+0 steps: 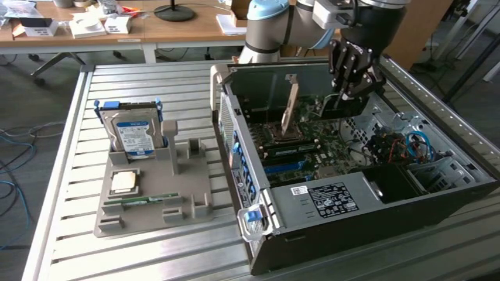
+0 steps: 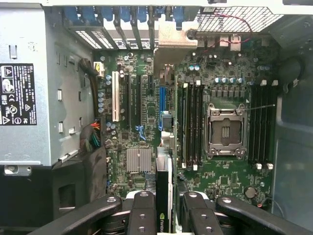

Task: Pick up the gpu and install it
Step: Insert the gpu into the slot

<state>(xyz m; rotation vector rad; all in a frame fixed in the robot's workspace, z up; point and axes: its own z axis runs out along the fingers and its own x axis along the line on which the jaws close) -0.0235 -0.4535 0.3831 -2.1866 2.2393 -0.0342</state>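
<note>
The arm [image 1: 273, 23] reaches down into the open computer case [image 1: 352, 249], which lies on its side on the slatted bench [image 1: 140, 257]. In the exterior view the tool [image 1: 349, 93] hangs over the far corner of the case, at about one o'clock from the processor socket [image 1: 285, 136].

The tool [image 2: 165, 215] is closed on the gpu [image 2: 164, 188]. In the wrist view the card stands on edge between the black fingers [image 2: 142, 215], one on each face, with a green logo showing on its narrow edge. In the exterior view the gpu [image 1: 343, 108] shows as a black slab hanging upright under the fingertips, low over the green motherboard [image 1: 312, 126]. Whether its lower edge has reached a slot is hard to say, as the card hides that spot.

In the wrist view the motherboard [image 2: 142, 98] lies spread out, with the empty socket [image 2: 225, 132] beside the memory slots, and the grey power supply [image 2: 29, 98] along one side.

At nine o'clock from the case in the exterior view sits a grey parts tray [image 1: 187, 205]. It holds a blue-labelled hard drive [image 1: 133, 132] standing upright at its far end and a narrow green memory stick [image 1: 144, 201] lying flat nearer the front.
</note>
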